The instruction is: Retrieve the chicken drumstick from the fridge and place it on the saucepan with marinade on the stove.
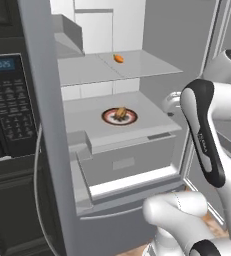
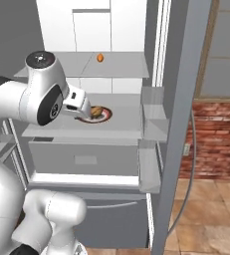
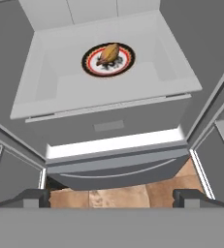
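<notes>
The fridge stands with both doors open. On its lower grey shelf lies the golden-brown chicken drumstick, resting on a red-rimmed plate. My gripper is open, its two dark fingertips spread wide with nothing between them. It hovers in front of the shelf and above the drawer, looking down at the drumstick from a distance. In the right base view my hand partly covers the plate's left edge. The saucepan and the stove are out of view.
A small orange oval item sits on the upper shelf. Below the plate's shelf is the fridge's closed drawer. A black wall oven with keypad stands left of the fridge. Door bins jut from the right door.
</notes>
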